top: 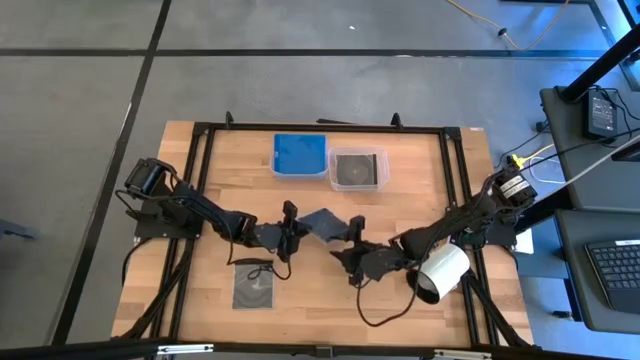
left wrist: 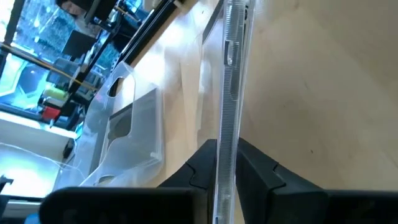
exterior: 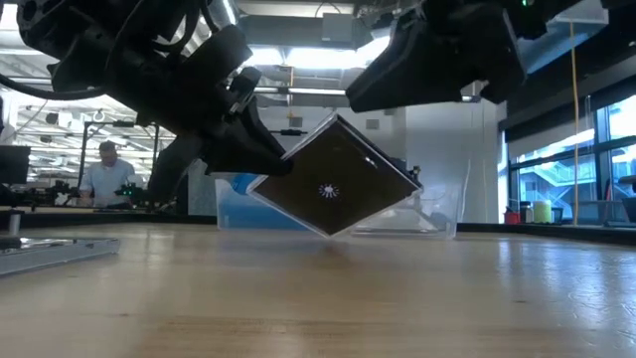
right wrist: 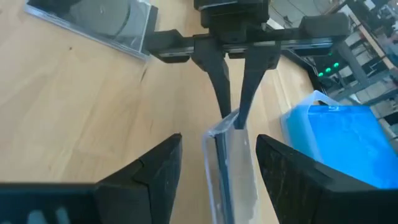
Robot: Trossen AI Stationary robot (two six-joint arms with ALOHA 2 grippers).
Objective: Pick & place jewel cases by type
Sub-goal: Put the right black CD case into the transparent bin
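Note:
A dark grey jewel case (exterior: 333, 179) hangs in the air over the table's middle, turned corner-down like a diamond; it also shows in the high view (top: 322, 222). My left gripper (top: 297, 228) is shut on its left side. My right gripper (right wrist: 219, 149) is open, one finger on either side of the case's (right wrist: 229, 168) right end, touching nothing that I can see. A second dark case (top: 253, 288) lies flat near the table's near edge. One tub (top: 300, 155) holds blue cases. The other tub (top: 358, 168) holds a dark case. My left gripper pinches the dark case between its two fingers (left wrist: 258, 177) at the left corner (right wrist: 234, 119), with the thin edge (left wrist: 226, 143) running out past the fingertips. The fingers come level from the table's left. The case is lifted clear of the table and stands tilted on its corner.
The two tubs sit side by side at the table's far edge. A white cylinder (top: 440, 272) lies by the right arm. Bare wood shows at the near middle (top: 330, 305). A person (exterior: 102, 174) sits in the room beyond the table.

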